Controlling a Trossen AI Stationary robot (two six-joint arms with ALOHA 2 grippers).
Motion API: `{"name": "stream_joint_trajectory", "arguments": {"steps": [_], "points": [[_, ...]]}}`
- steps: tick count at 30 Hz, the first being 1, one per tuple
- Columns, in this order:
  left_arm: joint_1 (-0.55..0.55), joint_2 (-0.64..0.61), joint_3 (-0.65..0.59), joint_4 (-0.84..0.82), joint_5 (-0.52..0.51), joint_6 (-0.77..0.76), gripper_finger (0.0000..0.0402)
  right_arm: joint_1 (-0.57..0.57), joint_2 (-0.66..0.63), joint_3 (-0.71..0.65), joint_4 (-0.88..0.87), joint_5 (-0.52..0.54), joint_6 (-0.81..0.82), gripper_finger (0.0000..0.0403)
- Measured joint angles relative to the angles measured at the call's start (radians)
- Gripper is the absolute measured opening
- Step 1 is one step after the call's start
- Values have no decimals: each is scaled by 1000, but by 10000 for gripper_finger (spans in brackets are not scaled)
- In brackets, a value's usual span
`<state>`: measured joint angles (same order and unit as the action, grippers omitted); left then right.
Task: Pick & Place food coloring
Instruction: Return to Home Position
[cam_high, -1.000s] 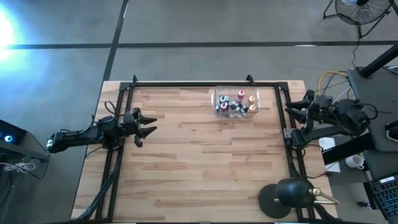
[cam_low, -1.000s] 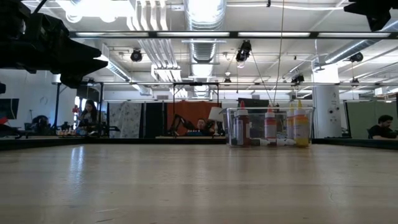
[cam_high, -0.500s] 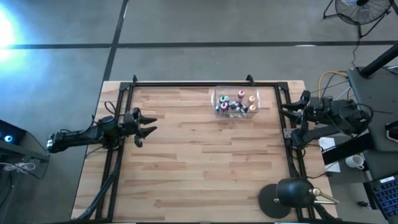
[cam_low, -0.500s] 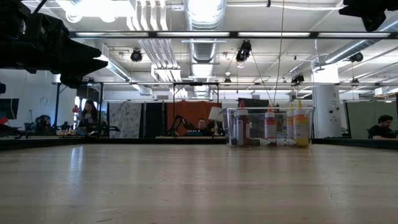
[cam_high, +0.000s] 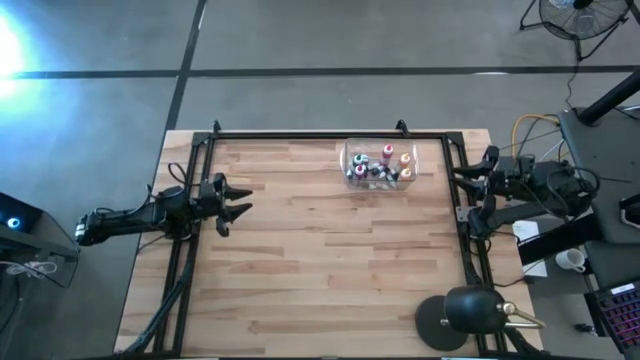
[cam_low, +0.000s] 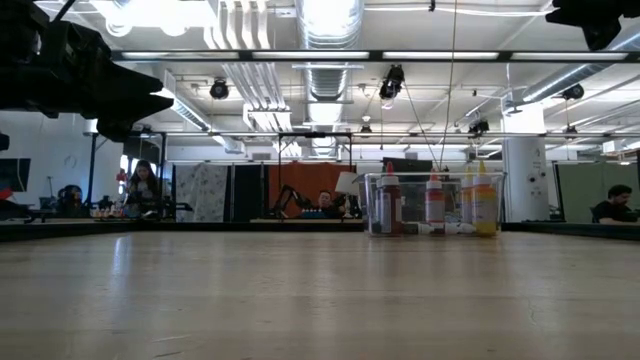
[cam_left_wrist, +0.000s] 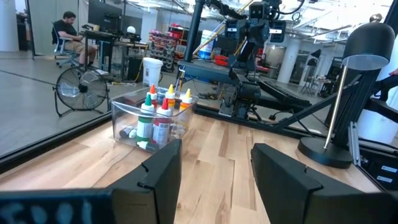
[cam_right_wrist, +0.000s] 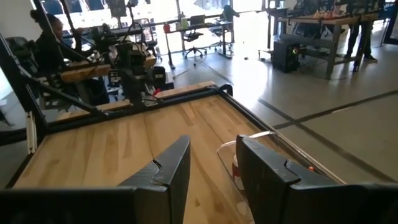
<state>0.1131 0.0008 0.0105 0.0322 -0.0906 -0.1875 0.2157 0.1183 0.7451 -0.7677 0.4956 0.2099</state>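
Since no bottle lies loose on the bench (cam_high: 320, 270), enter the stock as follows.

Bottles (cam_high: 380, 165): all inside the clear box (cam_high: 349, 150) at the far side of the bench, right of centre. From the low view you find several standing upright, caps up, and others lying flat on the box floor. The box's long side runs left to right across the bench.

Right claw (cam_high: 468, 175): at the bench's right edge, near the box's right end, fingers apart, holding nothing. The box lies to its left, toward the bench's middle. This is your nearer arm.

Left claw (cam_high: 243, 201): at the left edge, well apart from the box, fingers apart, holding nothing. The box lies across the bench from it, toward the far right.

Coming move, by judgement: a pick rather than a retreat to rest. It turns on your right claw drawing inward, toward the box's end, not across it.

Change: against a second ago your right arm sits slightly shifted toward the bench; against half a second ago it matches. Left arm, box and bottles match both.
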Motion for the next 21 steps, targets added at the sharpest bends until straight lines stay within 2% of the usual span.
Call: {"name": "stream_joint_trajectory", "arguments": {"steps": [7,10,12,16,21], "points": [[0,0,0,0,0,0,167,0,21,104,-21,-2,71,123],[0,0,0,0,0,0,167,0,19,164,20,2,-17,123],[0,0,0,0,0,0,167,2,19,160,107,1,-89,123],[0,0,0,0,0,0,167,2,19,53,294,-41,-111,123],[0,0,0,0,0,0,167,2,21,-163,464,-231,-96,123]]}}
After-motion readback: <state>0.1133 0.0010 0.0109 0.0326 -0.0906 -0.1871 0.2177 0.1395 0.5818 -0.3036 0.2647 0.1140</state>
